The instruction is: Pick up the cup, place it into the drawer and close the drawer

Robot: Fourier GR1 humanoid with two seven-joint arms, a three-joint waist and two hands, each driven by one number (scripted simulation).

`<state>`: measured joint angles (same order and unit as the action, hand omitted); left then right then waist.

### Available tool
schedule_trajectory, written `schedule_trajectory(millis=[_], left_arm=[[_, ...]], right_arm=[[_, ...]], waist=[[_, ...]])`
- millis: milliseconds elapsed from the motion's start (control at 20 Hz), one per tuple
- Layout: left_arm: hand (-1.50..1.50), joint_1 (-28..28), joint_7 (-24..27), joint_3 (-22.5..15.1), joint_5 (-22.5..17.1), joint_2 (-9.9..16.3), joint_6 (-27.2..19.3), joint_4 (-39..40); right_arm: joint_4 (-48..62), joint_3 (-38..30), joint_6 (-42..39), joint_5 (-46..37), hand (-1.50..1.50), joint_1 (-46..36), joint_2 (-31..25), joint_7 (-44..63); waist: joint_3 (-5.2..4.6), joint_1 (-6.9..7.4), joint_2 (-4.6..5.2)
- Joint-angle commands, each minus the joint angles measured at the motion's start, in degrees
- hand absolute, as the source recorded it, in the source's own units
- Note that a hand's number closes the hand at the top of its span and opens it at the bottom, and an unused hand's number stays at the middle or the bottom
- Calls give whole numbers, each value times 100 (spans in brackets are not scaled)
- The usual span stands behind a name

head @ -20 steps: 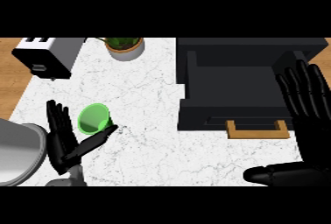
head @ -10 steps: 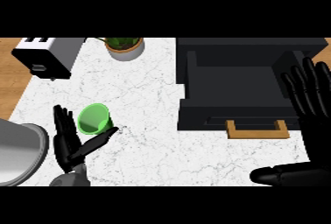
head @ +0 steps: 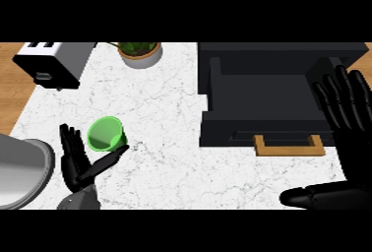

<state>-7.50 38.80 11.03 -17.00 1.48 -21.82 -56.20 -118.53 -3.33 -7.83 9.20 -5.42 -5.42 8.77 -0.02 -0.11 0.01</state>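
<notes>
Head view. Translucent green plastic cup lies at about 8 o'clock on the white marble-patterned counter top, well apart from the black drawer unit, which fills the 2 o'clock area. The drawer's tan wooden handle shows at its lower front edge.

Left hand at 8 o'clock, just below the cup: fingers straight and spread, thumb angled up toward the cup's lower rim; cannot tell whether thumb and cup touch. The fingers do not curl round the cup.

Right hand at 3 o'clock, over the drawer unit's right side: fingers straight, spread, pointing up, holding nothing.

Other items: potted green plant in a beige round pot at 11 o'clock; black-and-white toaster at 10 o'clock; grey rounded object at the left edge, 8 o'clock
</notes>
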Motion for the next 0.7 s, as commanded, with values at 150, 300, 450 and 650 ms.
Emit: schedule_trajectory(millis=[150, 300, 450, 650], left_arm=[[-150, -259, 232, 162, -149, 180, 241, 528], [-150, -496, 618, 199, -177, 24, 267, 1073], [-150, -752, 1124, 325, -186, -29, 405, 1719], [-150, -925, 1527, 505, -333, 154, 948, 2375]], right_arm=[[-71, 351, 255, -299, -150, -145, 225, 158], [-303, 185, 191, -97, -150, -156, 95, 398], [-270, -221, -103, 321, -150, -16, -126, 246], [-271, 160, -155, -3, -150, 477, 125, -274]], waist=[[1, 7, -2], [1, -2, -1], [0, -24, 4], [-1, -38, 9]])
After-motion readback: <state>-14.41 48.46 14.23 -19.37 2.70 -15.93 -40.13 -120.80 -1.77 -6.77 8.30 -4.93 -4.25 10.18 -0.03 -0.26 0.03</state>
